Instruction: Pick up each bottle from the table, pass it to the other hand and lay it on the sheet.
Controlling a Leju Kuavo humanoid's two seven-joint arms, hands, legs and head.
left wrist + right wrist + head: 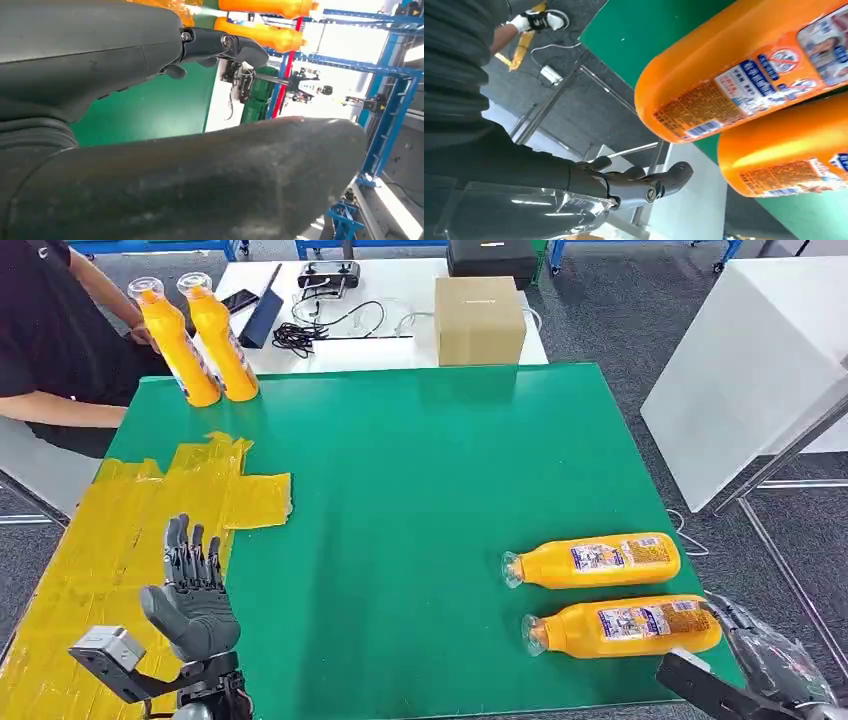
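Right hand (pixel 765 660) hangs released beside the nearer bottle (pixel 625 627); left hand (pixel 192 592), fingers spread, hovers over the sheet (pixel 90 550).

Two bottles (pixel 592 562) (pixel 622 627) lie on their sides, one behind the other and just apart, near the right front of the desk (pixel 420 470), caps pointing left. The right hand (pixel 765 665) sits just beside the base of the nearer one. The sheet (pixel 120 540) covers the desk's left front part, with the left hand (pixel 192 595) above it. Two more bottles (pixel 180 340) (pixel 222 337) stand side by side at the far left corner, a person (pixel 50 340) behind them. A box (pixel 480 320) sits on a second desk (pixel 400 340) beyond the far edge, cables (pixel 330 325) to its left.
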